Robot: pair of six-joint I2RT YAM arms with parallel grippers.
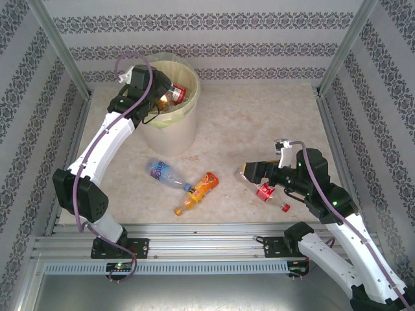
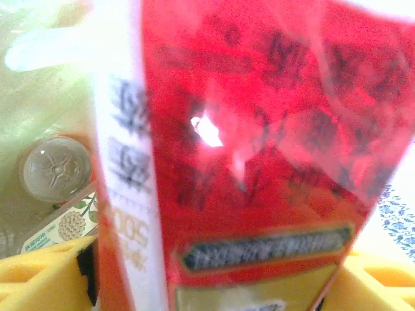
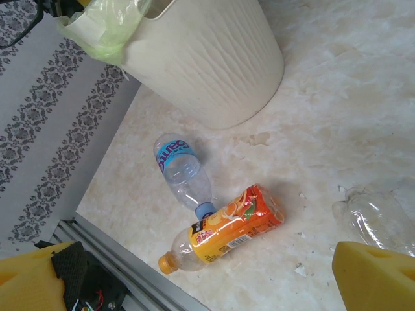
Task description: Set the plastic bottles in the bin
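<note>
My left gripper (image 1: 160,98) hangs over the cream-white bin (image 1: 174,133). A red-labelled bottle (image 2: 259,149) stands blurred between its yellow fingers (image 2: 39,275), with a dark gap on the left side, so the jaws are open. More bottles (image 2: 55,168) lie in the bin below. On the table lie a clear blue-labelled bottle (image 1: 165,173) (image 3: 178,170) and an orange bottle (image 1: 198,190) (image 3: 227,227), touching at the blue cap. My right gripper (image 1: 249,172) (image 3: 204,278) is open with nothing between its fingers, just beside a crushed red-labelled bottle (image 1: 267,192) (image 3: 379,223).
A pale yellow bag (image 3: 104,32) lines the bin and folds over its rim. Patterned walls (image 1: 26,97) close in the table on three sides. A metal rail (image 1: 194,230) runs along the near edge. Small white scraps (image 3: 301,270) lie on the marble top.
</note>
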